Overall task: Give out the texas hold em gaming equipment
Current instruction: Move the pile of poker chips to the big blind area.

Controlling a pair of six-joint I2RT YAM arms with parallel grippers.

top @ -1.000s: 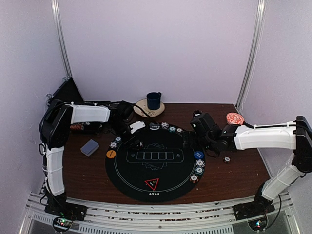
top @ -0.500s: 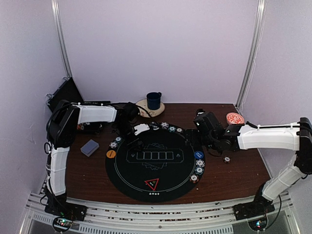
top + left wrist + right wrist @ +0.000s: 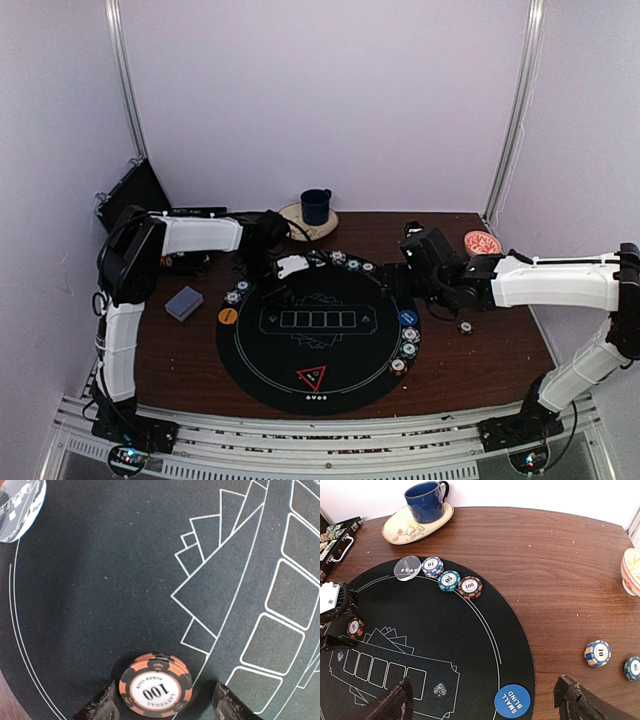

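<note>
Orange 100 chip stack (image 3: 155,686) is sitting flat on the black mat (image 3: 75,595), far-left part. Left end effector (image 3: 161,706) is straddling it, spread wide, gripping nothing. Probably light, rigid and slick, so pinch the rim low. Right end effector (image 3: 482,700) is hovering, spread and empty.

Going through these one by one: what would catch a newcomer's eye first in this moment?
The round black poker mat fills the middle of the brown table, with chips strung along its rim and a red-edged triangle marker at its near edge. In the left wrist view, an orange-striped 100 chip lies on the mat between the open fingers of the left gripper.
</note>
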